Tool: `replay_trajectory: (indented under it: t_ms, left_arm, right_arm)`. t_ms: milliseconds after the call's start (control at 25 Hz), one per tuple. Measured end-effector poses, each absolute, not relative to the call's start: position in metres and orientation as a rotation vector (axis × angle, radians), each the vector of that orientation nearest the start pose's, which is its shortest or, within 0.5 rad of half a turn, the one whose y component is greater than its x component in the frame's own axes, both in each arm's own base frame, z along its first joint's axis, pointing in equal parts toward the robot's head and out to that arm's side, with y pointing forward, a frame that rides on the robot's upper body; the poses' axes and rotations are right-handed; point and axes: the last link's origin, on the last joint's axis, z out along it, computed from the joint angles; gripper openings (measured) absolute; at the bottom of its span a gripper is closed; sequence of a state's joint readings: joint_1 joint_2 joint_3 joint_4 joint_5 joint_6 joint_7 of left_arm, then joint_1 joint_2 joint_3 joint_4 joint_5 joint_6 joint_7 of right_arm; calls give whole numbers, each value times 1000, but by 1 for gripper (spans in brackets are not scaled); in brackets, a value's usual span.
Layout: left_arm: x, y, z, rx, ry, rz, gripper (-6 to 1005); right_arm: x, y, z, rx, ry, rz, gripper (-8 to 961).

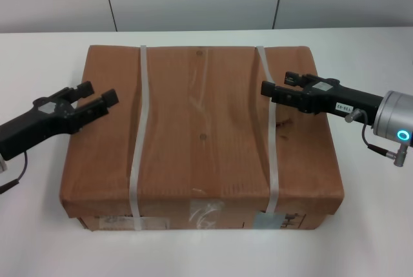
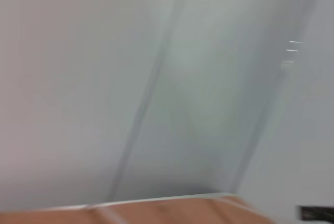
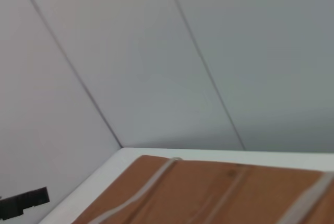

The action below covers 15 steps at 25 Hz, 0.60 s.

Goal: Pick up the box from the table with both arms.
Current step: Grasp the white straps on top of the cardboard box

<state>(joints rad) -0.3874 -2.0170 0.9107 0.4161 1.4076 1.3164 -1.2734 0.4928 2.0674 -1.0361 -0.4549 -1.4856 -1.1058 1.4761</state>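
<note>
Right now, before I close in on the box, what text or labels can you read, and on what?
Nothing is readable.
White label on the right gripper, over the box top: dark characters, too small to read.
Labels on the box's front side: print too blurred to read.
Left gripper, at the box's left edge: no text visible.

Left gripper (image 1: 100, 96) comes in from the left side, fingers spread apart and pointing toward the middle. Right gripper (image 1: 271, 88) reaches in from the right, roughly level; its fingers are spread apart too.
</note>
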Motion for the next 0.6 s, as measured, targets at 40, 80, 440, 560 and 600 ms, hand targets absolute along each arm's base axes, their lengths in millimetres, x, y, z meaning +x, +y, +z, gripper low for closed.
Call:
replay_trajectory:
  t_ms: [40, 80, 440, 560, 600]
  left_arm:
    - [-317, 325, 6, -2211, -956, -913, 767]
    - [-317, 325, 6, -2211, -956, -913, 767]
    - [-318, 335, -9, -2195, -1082, -866, 767]
    - [-318, 335, -15, -2205, -1106, -846, 766]
    - [-317, 336, -17, -2210, -1109, -842, 766]
  right_arm:
    - [285, 354, -36, -2309, 1093, 781, 861]
    - [287, 354, -36, -2297, 1116, 780, 861]
    - [292, 356, -51, -2252, 1246, 739, 861]
    - [288, 358, -57, -2260, 1266, 729, 861]
    - [287, 358, -58, -2263, 1268, 729, 860]
